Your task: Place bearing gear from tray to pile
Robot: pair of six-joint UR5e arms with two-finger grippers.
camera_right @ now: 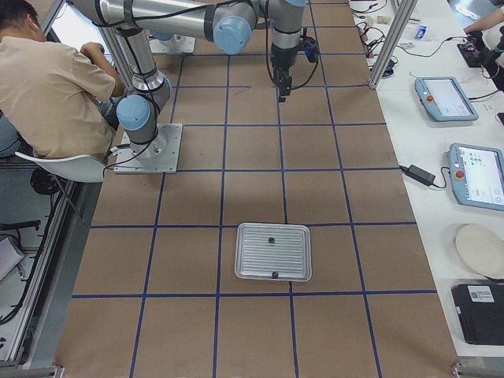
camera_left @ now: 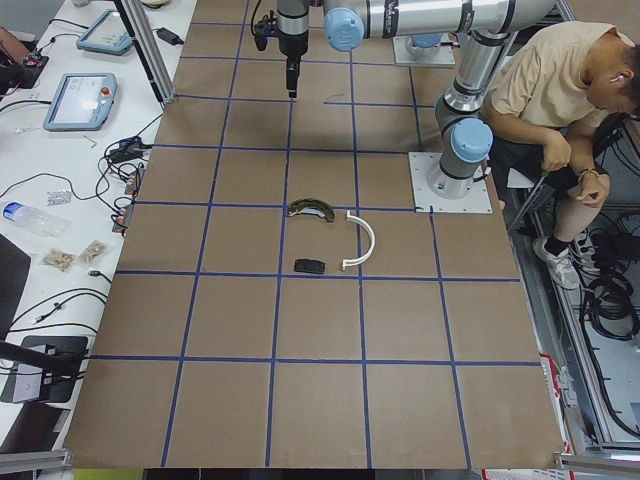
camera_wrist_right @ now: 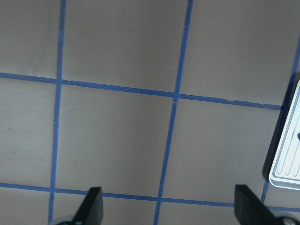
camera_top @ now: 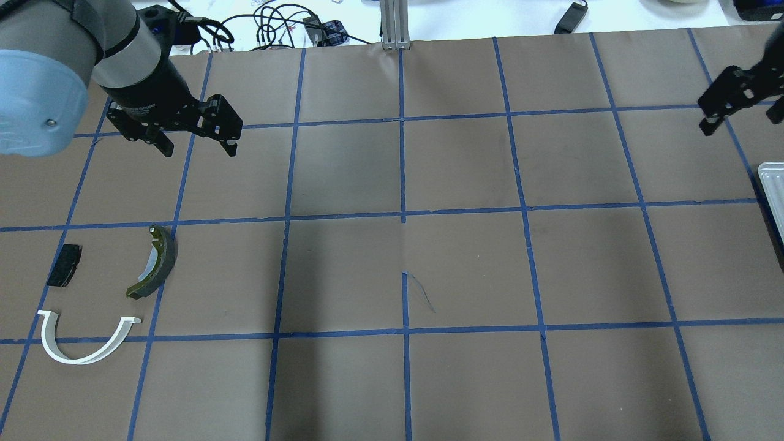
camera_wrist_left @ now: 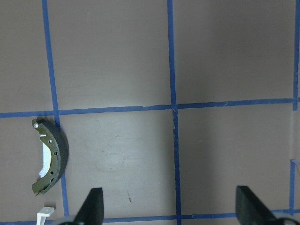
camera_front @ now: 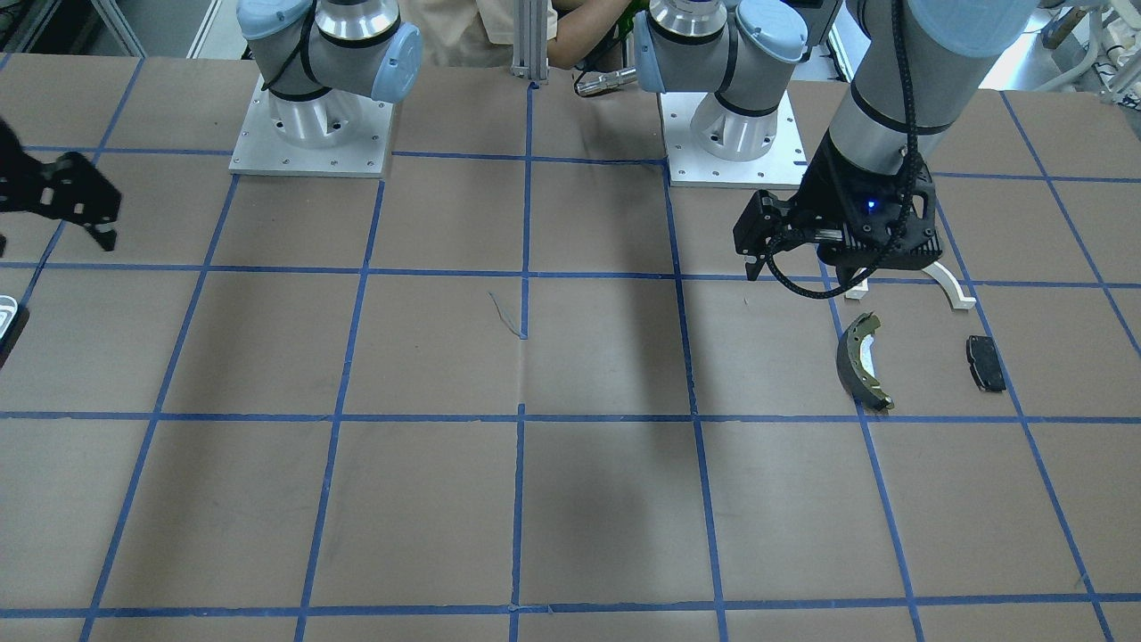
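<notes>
Left gripper agape at upper left, beyond brake shoe, white arch strip, black pad — right gripper likewise agape near tray, right edge.

Open tabletop between tray, pile

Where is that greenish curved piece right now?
In the overhead view the olive-green brake shoe lies on the left of the table, right of the small black pad and beyond the white arch strip.
</notes>
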